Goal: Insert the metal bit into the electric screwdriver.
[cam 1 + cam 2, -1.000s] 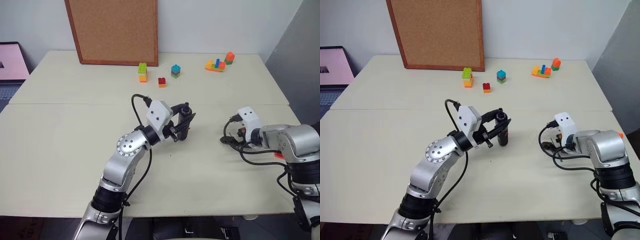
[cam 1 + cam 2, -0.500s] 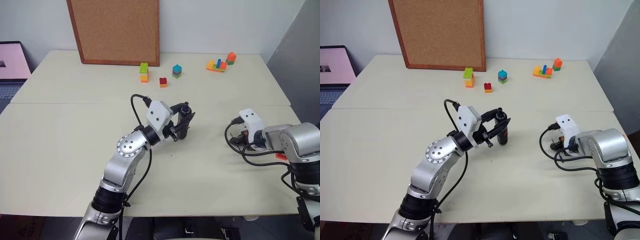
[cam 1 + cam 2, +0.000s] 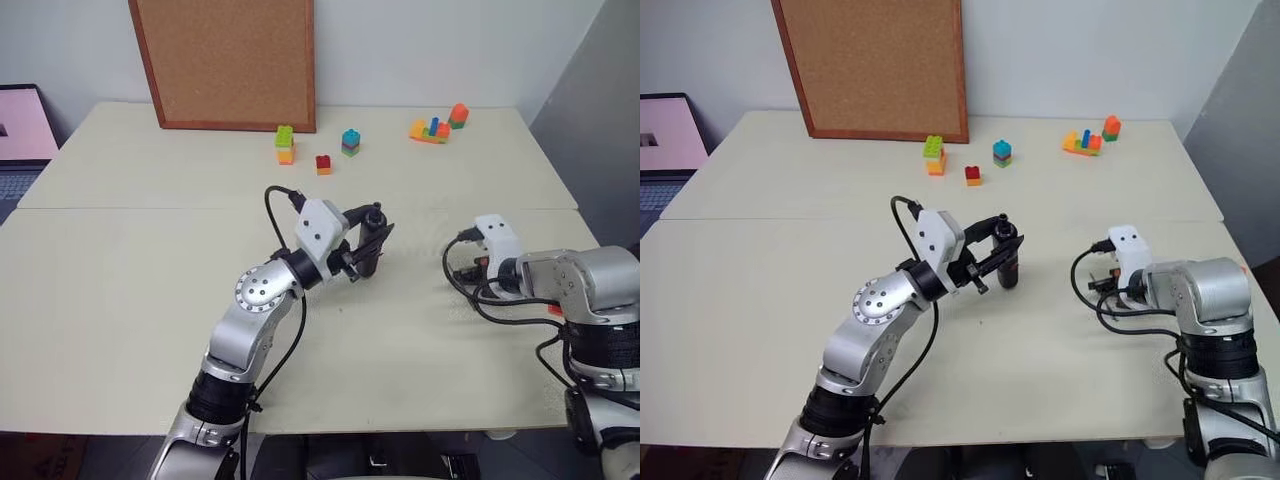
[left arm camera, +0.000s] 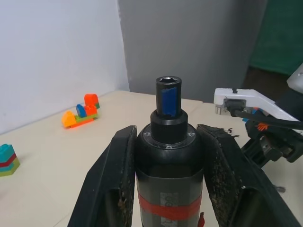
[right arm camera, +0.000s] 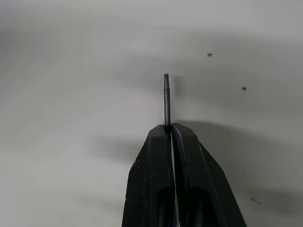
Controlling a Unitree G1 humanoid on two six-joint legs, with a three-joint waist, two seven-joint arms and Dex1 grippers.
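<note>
Pickup step done: right tool (image 5: 170, 130) pinched shut on thin grey metal bit (image 5: 166, 99), lower right; left tool (image 4: 168, 142) clamping slim black red-banded electric screwdriver (image 4: 168, 156) mid-frame. Next: aligning bit with socket

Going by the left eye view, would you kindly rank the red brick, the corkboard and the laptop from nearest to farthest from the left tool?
1. Red brick: just beyond the left tool, slightly to its left.
2. Corkboard: farther back, leaning against the wall.
3. Laptop: far left, off the table's edge.
</note>
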